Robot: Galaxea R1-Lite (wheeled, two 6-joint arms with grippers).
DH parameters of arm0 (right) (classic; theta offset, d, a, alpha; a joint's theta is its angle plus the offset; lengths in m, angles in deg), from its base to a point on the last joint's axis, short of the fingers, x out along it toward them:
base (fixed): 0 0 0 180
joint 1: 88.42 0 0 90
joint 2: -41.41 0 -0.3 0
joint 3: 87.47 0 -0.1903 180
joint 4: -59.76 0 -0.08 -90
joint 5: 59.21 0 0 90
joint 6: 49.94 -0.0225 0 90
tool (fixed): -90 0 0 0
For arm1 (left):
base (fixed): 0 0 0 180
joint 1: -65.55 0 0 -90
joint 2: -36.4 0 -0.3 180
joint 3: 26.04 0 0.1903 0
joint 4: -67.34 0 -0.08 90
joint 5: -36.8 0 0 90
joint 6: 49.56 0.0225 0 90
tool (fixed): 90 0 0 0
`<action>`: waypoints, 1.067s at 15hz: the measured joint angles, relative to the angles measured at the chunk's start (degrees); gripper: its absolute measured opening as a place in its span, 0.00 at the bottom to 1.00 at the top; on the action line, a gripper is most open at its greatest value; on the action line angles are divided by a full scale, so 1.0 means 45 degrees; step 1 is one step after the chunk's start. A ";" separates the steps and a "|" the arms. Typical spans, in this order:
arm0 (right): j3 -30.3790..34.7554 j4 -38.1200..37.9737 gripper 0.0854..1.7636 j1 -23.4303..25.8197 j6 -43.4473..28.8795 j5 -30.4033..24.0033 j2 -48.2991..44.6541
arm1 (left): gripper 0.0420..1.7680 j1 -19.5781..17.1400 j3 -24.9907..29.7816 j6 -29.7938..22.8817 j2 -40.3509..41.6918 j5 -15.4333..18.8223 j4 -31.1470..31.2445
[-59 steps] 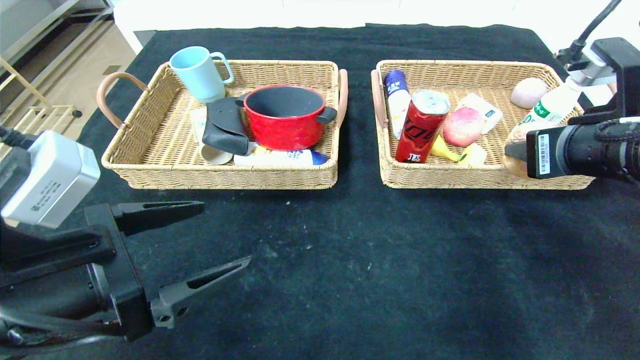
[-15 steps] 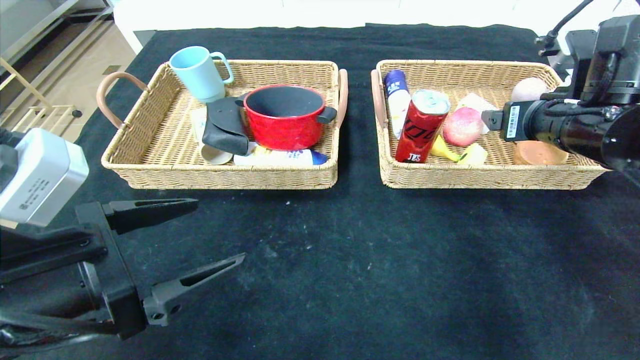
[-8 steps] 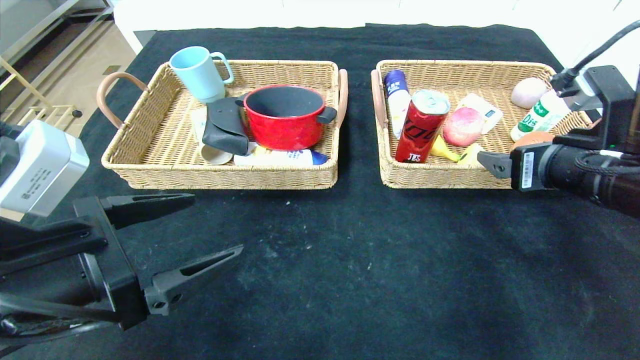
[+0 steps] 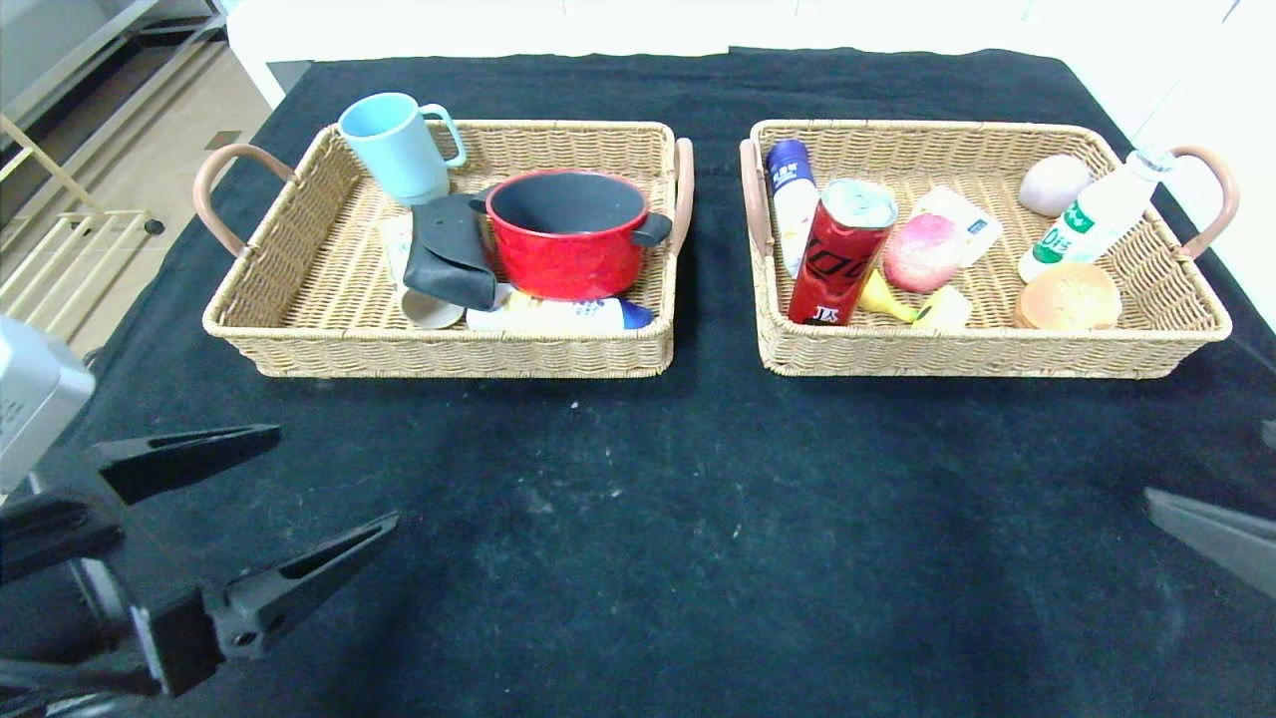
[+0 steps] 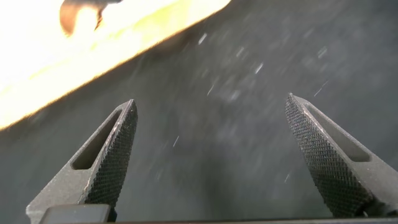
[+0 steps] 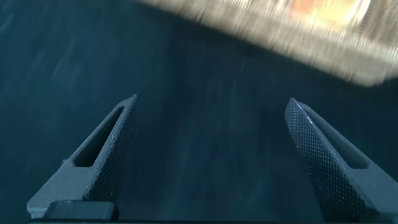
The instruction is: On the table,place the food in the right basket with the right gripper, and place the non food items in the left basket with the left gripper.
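Left tool (image 4: pixel 329 479) fills the lower left of the head view, its two black fingers spread wide and holding nothing, hanging over the bare black tabletop (image 4: pixel 698 519) well apart from the baskets. At the right edge, low in the frame, only a grey sliver of the right tool (image 4: pixel 1211 534) shows. The left basket (image 4: pixel 299 339) sits in the upper left half with a light blue mug (image 4: pixel 397 147) at its far corner, a red pot (image 4: pixel 568 234) in the middle, a dark pouch (image 4: pixel 451 249) leaning against the pot, and a white and blue tube (image 4: pixel 563 315) lying along the near wall. The right basket (image 4: pixel 997 354) sits in the upper right half and holds a blue and white bottle (image 4: pixel 793 199) along its left wall, a red can (image 4: pixel 839 251) standing beside it, an apple (image 4: pixel 923 252), a white packet (image 4: pixel 959 221), a yellow piece (image 4: pixel 887 297), a round bun (image 4: pixel 1069 296) near the front right, a white drink bottle (image 4: pixel 1095 214) leaning on the right wall, and a pale round item (image 4: pixel 1054 183) at the far corner.

Left wrist view: both textured fingers stand wide apart and released over dark cloth, with an overexposed basket edge across the upper left.

Right wrist view: the right tool (image 6: pixel 211 155) is likewise spread and holding nothing above the cloth, with a blurred wicker basket (image 6: pixel 298 31) along the top.
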 joint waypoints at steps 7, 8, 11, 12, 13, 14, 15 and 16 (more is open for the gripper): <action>-0.1292 -0.7591 0.96 0.2514 0.0325 -0.2863 -0.5483 | 0.97 -0.0694 -0.1555 0.0157 0.5136 -0.0767 0.7117; -0.1856 -0.8552 0.96 0.3145 0.0320 -0.3671 -0.6136 | 0.97 -0.1016 -0.1783 0.0165 0.5786 -0.0772 0.7477; -0.2549 -0.9874 0.96 0.4283 0.0217 -0.4321 -0.7756 | 0.97 -0.2010 -0.2395 0.0325 0.7385 -0.0428 0.8661; -0.2590 -1.0487 0.96 0.4502 -0.0016 -0.4332 -0.8189 | 0.97 -0.2341 -0.2690 0.0374 0.7870 -0.0098 0.9482; -0.2622 -1.1026 0.96 0.4622 -0.0661 -0.4332 -0.8460 | 0.97 -0.2614 -0.2947 0.0374 0.8287 0.0184 1.0294; -0.2663 -1.1186 0.96 0.4681 -0.1241 -0.4310 -0.8650 | 0.97 -0.2812 -0.3197 0.0320 0.8604 0.0268 1.1093; -0.2758 -1.1186 0.96 0.4730 -0.1430 -0.4286 -0.8785 | 0.97 -0.2964 -0.3565 0.0287 0.8831 0.0293 1.1730; -0.2934 -1.1061 0.96 0.4827 -0.1455 -0.4302 -0.8869 | 0.97 -0.3075 -0.3920 0.0282 0.8972 0.0341 1.1979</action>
